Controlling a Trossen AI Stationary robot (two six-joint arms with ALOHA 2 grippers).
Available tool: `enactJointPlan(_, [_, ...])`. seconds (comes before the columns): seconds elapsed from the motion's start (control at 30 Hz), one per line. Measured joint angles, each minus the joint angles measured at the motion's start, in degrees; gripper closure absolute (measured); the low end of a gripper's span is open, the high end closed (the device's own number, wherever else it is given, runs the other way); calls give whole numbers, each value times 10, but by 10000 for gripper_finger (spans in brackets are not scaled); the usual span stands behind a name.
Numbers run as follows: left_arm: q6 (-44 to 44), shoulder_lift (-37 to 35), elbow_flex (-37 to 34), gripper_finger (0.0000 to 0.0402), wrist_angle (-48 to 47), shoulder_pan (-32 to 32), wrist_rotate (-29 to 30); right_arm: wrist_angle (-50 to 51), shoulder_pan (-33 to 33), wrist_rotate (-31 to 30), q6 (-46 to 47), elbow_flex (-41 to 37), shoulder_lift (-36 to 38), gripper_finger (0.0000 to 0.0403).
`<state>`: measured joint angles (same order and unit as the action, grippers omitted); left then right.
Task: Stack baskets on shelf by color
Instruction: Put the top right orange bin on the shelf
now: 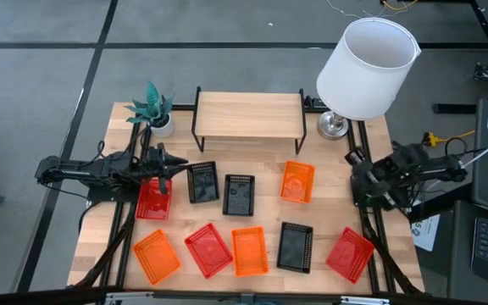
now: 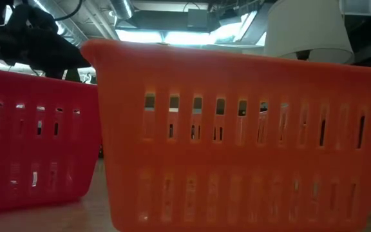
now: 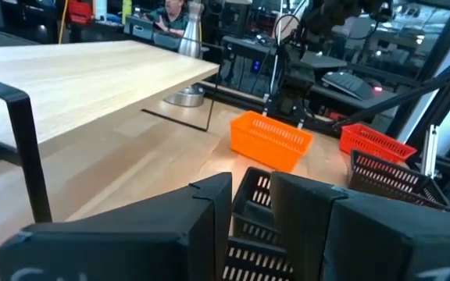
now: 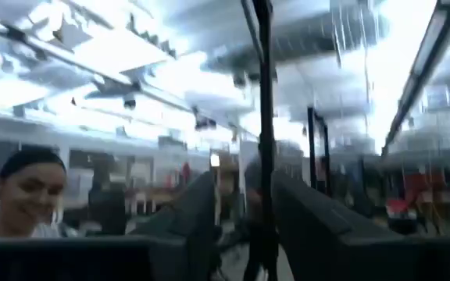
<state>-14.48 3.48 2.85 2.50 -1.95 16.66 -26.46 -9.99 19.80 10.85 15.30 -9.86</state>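
Nine baskets lie on the tabletop in front of the light-wood shelf (image 1: 248, 114): red (image 1: 152, 199), black (image 1: 202, 180), black (image 1: 239, 195) and orange (image 1: 296, 181) in the far row. Orange (image 1: 156, 256), red (image 1: 207, 250), orange (image 1: 249, 251), black (image 1: 295, 246) and red (image 1: 349, 253) sit in the near row. My left gripper (image 1: 178, 166) hovers open at the left rim of the left black basket (image 3: 248, 222), which shows through the finger gap (image 3: 252, 191). My right gripper (image 1: 369, 182) moves open (image 4: 244, 203) at the table's right edge, pointing up into the room.
A potted plant (image 1: 152, 110) stands left of the shelf and a white-shaded lamp (image 1: 367, 68) stands at its right. In the low view an orange basket (image 2: 237, 142) and a red basket (image 2: 31, 148) fill the foreground. A person (image 4: 26, 195) shows beyond the table.
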Motion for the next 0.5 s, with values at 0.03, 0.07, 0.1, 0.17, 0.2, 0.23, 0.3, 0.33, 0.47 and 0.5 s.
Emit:
enactJointPlan(0.03, [0,0,0,319,4,0,0,47,-2,-6,-10,28,-18,272])
enactJointPlan(0.07, [0,0,0,319,6,0,0,105,-5,-20,-19,63,-43,272])
enactJointPlan(0.1, [-1,0,0,319,8,0,0,166,-8,-38,-21,97,-69,272])
enactJointPlan(0.17, [-2,0,0,319,10,0,0,267,-18,-78,-6,159,-132,272])
enactJointPlan(0.2, [-4,0,0,319,10,0,0,310,-24,-93,5,184,-165,272])
enactJointPlan(0.23, [-4,0,0,319,10,0,0,351,-32,-110,17,209,-205,272])
enactJointPlan(0.3, [-4,0,0,319,10,0,0,425,-47,-142,46,254,-277,272])
enactJointPlan(0.33, [-4,0,0,319,10,0,0,464,-55,-155,63,277,-314,272])
enactJointPlan(0.47, [-4,0,0,319,10,0,0,602,-84,-197,125,352,-450,272])
enactJointPlan(0.5, [-4,0,0,319,10,0,0,635,-90,-209,136,367,-480,272])
